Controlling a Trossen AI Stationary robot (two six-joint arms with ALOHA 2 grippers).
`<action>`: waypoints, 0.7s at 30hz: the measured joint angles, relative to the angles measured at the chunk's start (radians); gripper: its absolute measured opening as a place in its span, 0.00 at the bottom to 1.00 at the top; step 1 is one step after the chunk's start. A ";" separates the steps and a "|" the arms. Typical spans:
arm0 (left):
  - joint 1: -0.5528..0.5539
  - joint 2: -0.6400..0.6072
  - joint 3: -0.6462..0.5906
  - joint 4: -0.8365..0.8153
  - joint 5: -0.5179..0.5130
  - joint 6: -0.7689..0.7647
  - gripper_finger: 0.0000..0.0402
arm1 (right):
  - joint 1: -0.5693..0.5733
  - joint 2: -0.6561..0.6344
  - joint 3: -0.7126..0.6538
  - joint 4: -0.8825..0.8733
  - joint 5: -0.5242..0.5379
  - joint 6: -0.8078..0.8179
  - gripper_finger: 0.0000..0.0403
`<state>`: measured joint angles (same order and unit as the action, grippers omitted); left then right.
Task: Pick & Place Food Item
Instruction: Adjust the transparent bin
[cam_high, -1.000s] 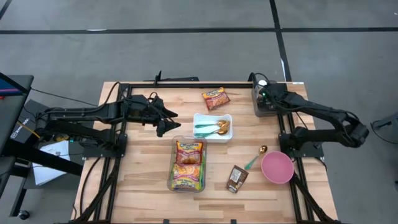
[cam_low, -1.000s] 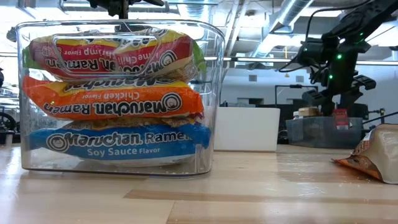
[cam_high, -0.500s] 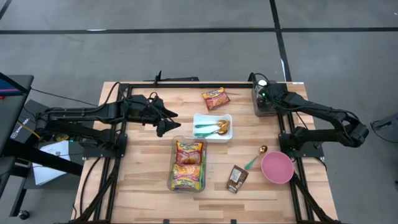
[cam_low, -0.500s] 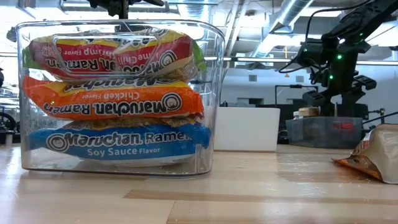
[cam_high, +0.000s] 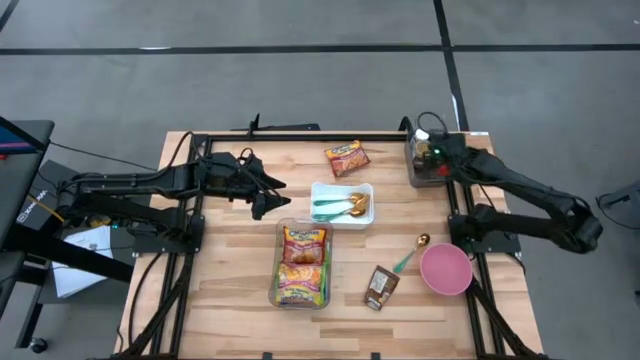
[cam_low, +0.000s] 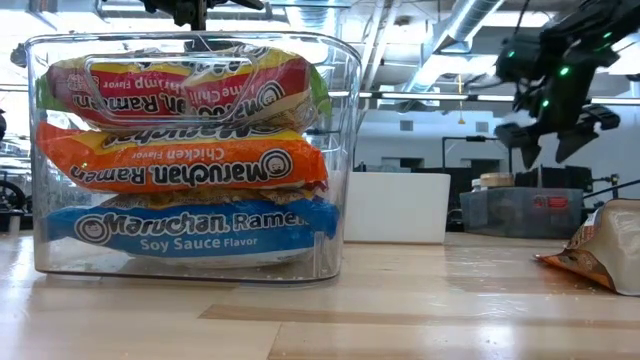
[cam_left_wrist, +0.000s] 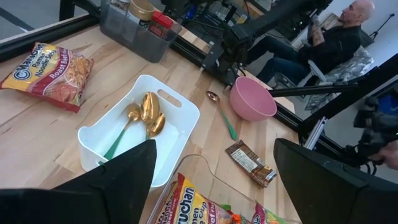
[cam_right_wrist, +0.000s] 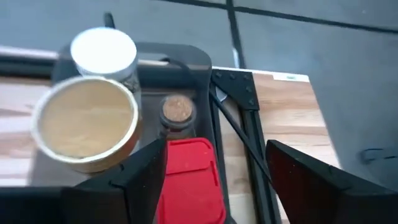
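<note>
A grey bin (cam_high: 424, 166) stands at the table's far right corner. It holds a red-lidded container (cam_right_wrist: 189, 174), a cork-topped jar (cam_right_wrist: 178, 110), a tan-lidded tub (cam_right_wrist: 85, 121) and a white-lidded jar (cam_right_wrist: 104, 51). My right gripper (cam_low: 548, 135) hangs open above the bin (cam_low: 520, 212), holding nothing; the red lid lies below its fingers. My left gripper (cam_high: 265, 195) waits open in the air left of the white tray (cam_high: 342, 203).
The white tray holds gold spoons with green handles. A loose ramen packet (cam_high: 346, 158) lies behind it. A clear bin of ramen packs (cam_high: 302, 264) stands near the front. A chocolate bar (cam_high: 381, 287), a spoon (cam_high: 410, 256) and a pink bowl (cam_high: 446, 268) lie front right.
My right gripper stood low in the grey bin with the red-lidded container between its fingers. It has let go of it and risen clear above the bin. The container now rests in the bin.
</note>
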<state>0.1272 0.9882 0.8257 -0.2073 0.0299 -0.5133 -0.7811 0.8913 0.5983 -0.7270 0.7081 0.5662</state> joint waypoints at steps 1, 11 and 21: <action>0.000 0.000 0.000 0.000 0.000 0.000 0.79 | 0.000 -0.032 0.000 -0.013 -0.013 0.009 0.66; 0.000 0.000 0.000 0.000 0.000 0.041 0.79 | 0.086 -0.343 0.000 -0.048 -0.330 0.098 0.66; -0.005 0.000 0.000 0.001 0.000 0.089 0.79 | 0.269 -0.596 0.000 0.034 -0.701 0.217 0.66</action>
<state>0.1218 0.9882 0.8257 -0.2060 0.0303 -0.4247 -0.5119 0.2949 0.5987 -0.6925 0.0074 0.7836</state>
